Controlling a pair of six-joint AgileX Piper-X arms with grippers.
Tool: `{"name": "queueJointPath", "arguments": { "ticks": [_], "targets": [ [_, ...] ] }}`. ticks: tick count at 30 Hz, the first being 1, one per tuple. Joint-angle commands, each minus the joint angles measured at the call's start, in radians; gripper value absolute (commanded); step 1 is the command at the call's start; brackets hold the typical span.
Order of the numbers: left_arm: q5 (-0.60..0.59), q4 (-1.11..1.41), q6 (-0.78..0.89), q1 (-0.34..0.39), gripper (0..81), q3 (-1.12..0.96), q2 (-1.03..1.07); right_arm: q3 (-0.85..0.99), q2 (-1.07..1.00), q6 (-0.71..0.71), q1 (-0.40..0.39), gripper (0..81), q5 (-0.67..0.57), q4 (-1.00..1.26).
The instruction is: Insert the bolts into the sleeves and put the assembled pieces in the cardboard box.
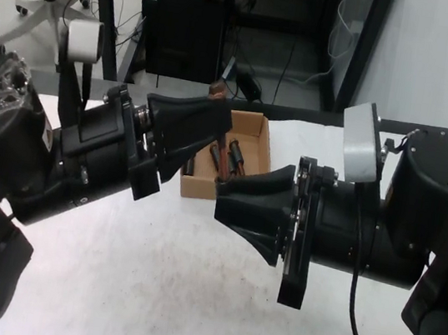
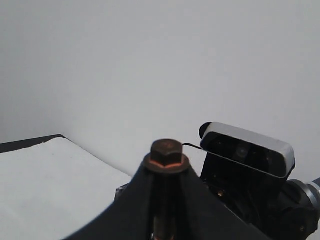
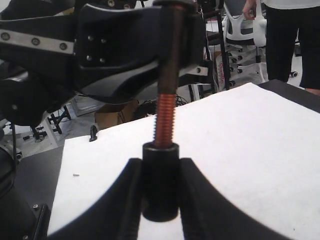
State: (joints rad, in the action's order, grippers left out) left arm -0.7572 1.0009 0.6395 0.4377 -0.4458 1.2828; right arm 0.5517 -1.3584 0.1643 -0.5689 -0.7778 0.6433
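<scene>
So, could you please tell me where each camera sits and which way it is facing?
High view: behind both arms, facing forward and down over the bench; both arms, cardboard box.
Left wrist view: on the left wrist, along the left gripper to the bolt and right arm's camera.
Right wrist view: on the right wrist, over the right gripper and sleeve toward the left gripper.
Shared: both wrist views show the bolt.
</scene>
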Motion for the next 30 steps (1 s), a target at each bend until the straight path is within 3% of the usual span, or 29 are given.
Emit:
{"name": "queueJointPath", "arguments": {
  "ticks": [1,7,13,23,26,30],
  "targets": [
    [-0.007,0.004,-0.012,-0.002,0.0,-0.011,-0.014,0.002,0.013,0.0,0.0,0.8,0.003,0.028],
    [-0.019,-0.008,-0.035,-0.002,0.0,-0.011,-0.014,0.002,0.013,0.0,0.0,0.8,0.001,0.028],
    [-0.14,-0.148,-0.126,-0.002,0.0,-0.011,-0.014,0.002,0.013,0.0,0.0,0.8,-0.006,0.028],
    [-0.17,-0.198,-0.236,-0.002,1.5,-0.011,-0.014,0.002,0.013,0.0,0.006,0.8,-0.006,0.028],
    [-0.215,-0.198,-0.235,-0.002,15.4,-0.011,-0.014,0.002,0.013,0.0,0.019,0.8,-0.006,0.028],
    [-0.226,-0.198,-0.195,-0.003,48.7,-0.011,-0.014,0.002,0.013,0.0,0.027,0.8,-0.018,0.028]
  ]
}}
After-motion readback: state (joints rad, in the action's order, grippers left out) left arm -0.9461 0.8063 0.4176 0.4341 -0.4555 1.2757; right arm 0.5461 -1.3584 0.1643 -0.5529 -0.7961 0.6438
